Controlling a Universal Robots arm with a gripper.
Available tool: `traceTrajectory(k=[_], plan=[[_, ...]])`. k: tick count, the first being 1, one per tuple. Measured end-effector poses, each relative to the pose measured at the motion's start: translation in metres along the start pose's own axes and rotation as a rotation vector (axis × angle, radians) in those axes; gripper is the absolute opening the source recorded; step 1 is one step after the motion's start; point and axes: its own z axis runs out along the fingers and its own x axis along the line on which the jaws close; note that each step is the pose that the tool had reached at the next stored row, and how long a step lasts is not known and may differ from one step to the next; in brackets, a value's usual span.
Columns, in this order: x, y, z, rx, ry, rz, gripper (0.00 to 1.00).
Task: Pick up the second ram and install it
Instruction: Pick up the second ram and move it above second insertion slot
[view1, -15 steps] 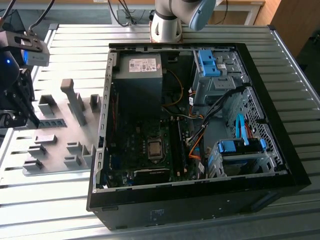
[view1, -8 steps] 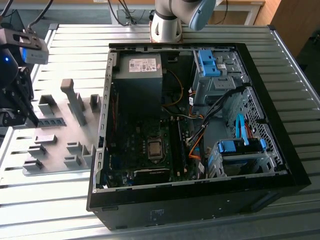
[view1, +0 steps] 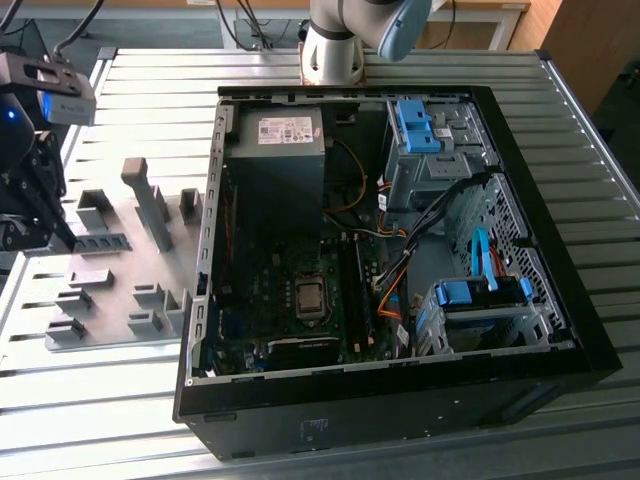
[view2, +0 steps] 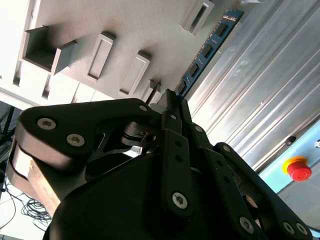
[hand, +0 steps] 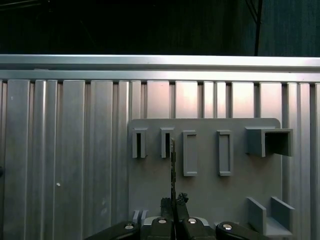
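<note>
Pinching one end of the second ram, the gripper has its two dark fingertips drawn close together with the thin board edge-on between them, as the first wrist view shows. In the second wrist view the gripper meets that same end, and the blue-green stick runs away from it with its row of dark chips facing the camera. The stick sits over a grey plate that carries several raised holder blocks, and whether it touches the plate or hangs just above it I cannot tell. In the exterior view the gripper is at the far left of the picture, with the stick just beside it above the plate. The plate lies on a ribbed metal table. An open black computer case lies on its side on the plate's right in that view, well apart from the stick. Inside the case are a green board, a grey power box and bright blue clips. The arm's pale base stands beyond the case.
</note>
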Motion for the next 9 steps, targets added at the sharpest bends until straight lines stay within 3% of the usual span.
traceTrajectory(k=[9], plan=[[0.0,0.0,-0.0032,0.0,0.0,0.0,0.14]])
